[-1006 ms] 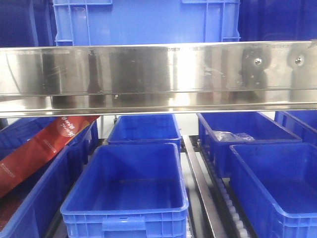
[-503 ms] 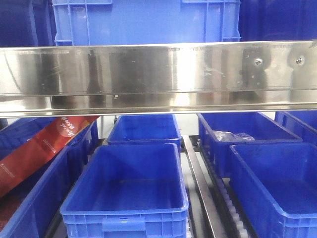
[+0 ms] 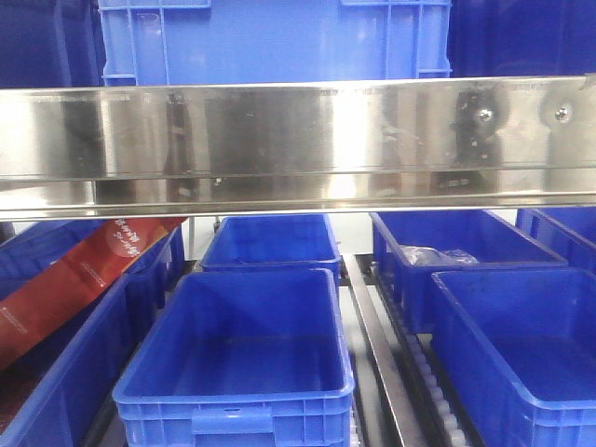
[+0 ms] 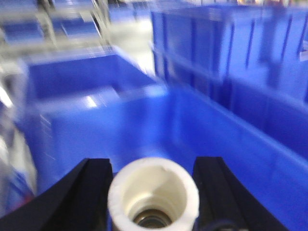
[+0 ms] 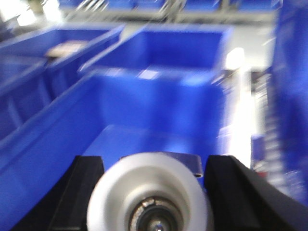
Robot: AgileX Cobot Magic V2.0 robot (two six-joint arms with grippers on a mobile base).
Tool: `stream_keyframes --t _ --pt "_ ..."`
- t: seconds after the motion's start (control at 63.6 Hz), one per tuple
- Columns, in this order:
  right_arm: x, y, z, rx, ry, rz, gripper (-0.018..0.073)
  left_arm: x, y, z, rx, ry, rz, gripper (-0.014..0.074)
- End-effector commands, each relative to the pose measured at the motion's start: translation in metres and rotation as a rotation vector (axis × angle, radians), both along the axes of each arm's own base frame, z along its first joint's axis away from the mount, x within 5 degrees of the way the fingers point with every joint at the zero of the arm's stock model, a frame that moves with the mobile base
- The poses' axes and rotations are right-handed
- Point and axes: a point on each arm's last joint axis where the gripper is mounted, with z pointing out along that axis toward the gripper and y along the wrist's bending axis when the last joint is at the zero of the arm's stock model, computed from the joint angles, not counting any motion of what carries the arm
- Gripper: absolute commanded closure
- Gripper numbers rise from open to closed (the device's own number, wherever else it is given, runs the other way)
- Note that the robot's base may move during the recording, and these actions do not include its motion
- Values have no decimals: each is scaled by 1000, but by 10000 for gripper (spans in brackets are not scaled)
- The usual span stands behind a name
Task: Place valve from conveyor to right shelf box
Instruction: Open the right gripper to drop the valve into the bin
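Left gripper, right gripper: fingers spread apart.

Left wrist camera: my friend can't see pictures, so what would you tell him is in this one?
A white round valve end with a hollow middle sits between the two black fingers of the left gripper, close to the camera. Beyond it is an open blue plastic box, with more blue boxes behind. The whole picture is blurry.

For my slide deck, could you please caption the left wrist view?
Left gripper holding a white valve above an empty blue box, image motion-blurred.
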Motion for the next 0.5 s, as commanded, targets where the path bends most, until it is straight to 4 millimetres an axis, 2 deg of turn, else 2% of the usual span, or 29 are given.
stream_keyframes --t 0.0,0.141,0.267,0.424,0.487 --pt "9 16 0 45 -74 20 722 10 -7 -2 -58 -40 -14 707" --pt "34 33 -32 25 -22 30 722 31 -13 -28 -43 11 -11 707" --pt "51 40 -57 8 22 28 722 42 -16 -43 -38 30 -9 707" --pt "61 44 -75 -11 69 30 722 53 -19 -59 -29 60 -8 706" --pt "62 45 -80 -21 91 34 707 56 -21 -67 -20 90 -9 679"
